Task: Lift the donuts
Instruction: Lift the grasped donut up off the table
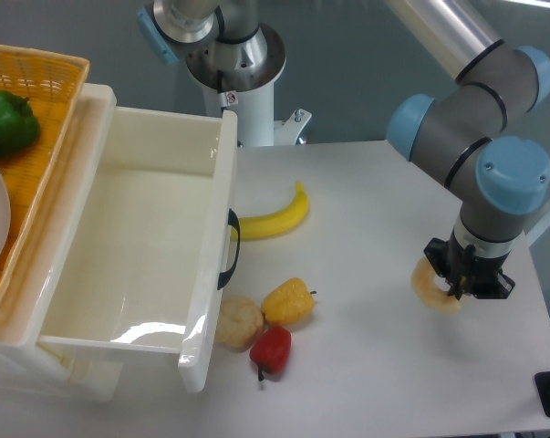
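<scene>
A white counter (393, 201) fills most of the view, seen from above and in front. At its right side, a grey and light-blue robot arm (489, 128) reaches down from the upper right, ending in a dark two-finger hand (459, 290). The hand is clamped on a pale yellow-beige ring-shaped toy donut (431, 287), gripping the ring's right part. The donut is tilted, with its left edge sticking out from under the hand; it hangs well above the counter.

Well apart to the left, near the middle of the counter, lies a curved yellow banana (275, 219). Below it sits a small cluster: a yellow bell pepper (288, 302), a round tan lump without a hole (238, 322) just to its left, and a red pepper (272, 349) just below the two.

A large white plastic tub (212, 228) with a black handle (230, 248) on its right wall stands at the left edge of the counter. Beyond it, at the far left, is an orange woven basket (46, 68) holding a green bell pepper (5, 121).
</scene>
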